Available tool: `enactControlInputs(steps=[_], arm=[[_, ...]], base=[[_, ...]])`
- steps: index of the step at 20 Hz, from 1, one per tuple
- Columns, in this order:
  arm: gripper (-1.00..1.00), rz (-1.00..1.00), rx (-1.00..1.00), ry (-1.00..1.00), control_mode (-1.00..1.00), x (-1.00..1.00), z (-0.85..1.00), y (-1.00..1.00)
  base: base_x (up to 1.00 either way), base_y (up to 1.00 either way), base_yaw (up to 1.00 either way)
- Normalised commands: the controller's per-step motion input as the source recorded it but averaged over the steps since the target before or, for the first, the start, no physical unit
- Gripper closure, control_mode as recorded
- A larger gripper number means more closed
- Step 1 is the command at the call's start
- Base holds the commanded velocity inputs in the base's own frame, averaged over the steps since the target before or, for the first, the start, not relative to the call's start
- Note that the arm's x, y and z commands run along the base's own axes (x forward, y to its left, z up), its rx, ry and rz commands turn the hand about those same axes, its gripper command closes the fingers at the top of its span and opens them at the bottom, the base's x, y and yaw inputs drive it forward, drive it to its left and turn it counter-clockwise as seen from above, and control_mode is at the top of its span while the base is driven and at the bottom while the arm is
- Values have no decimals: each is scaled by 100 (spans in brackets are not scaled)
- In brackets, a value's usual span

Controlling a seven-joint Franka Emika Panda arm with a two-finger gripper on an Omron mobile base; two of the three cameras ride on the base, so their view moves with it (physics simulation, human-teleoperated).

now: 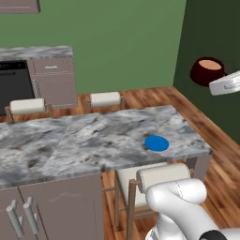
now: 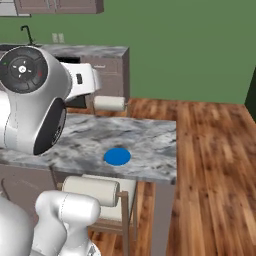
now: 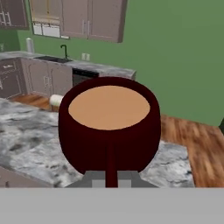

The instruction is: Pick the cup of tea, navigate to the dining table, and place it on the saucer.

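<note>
Cup of tea [image 1: 207, 71], small, round, dark maroon, tan liquid level inside: held aloft, upright, well above the floor and off past the right end of the dining table [image 1: 70, 140], apart from its stone top. Hand view shows the cup close up [image 3: 109, 127] with its thin handle running straight down to the gripper [image 3: 111, 179]. Two dark finger tips pressed together on that handle, pinching it.

Dining table: long, grey-white marbled stone top, taupe-brown cabinet fronts with silver handles [image 1: 21, 218]. Saucer [image 1: 156, 143], small flat bright blue disc, lies bare on the tabletop near the table's right end; same disc in the right base view [image 2: 117, 156], toward the near edge. Cup is not on it; cup hangs up and to the right of the saucer, well apart.

Wooden stools with cream cushions tucked around the table: one [image 1: 159, 180] at the near side just below the saucer, two at the far side [image 1: 105, 99].

Beyond the table: marbled counter with taupe cabinets [image 1: 51, 77] against the green wall [image 1: 117, 42], black oven front [image 1: 14, 84] beside it. Floor of red-brown wood planks [image 2: 210, 165].
</note>
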Motion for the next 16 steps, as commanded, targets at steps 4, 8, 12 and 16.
enactControlInputs(steps=[4, 8, 12, 16], arm=[[100, -4, 0, 9, -100, 67, -25, -17], [100, 16, -4, 3, -100, 56, -42, -13], [100, 27, -4, 0, -100, 47, -47, -18], [100, 32, -6, 0, -100, 33, -53, -18]], base=[[0, 0, 0], [0, 0, 0], [0, 0, 0], [0, 0, 0]])
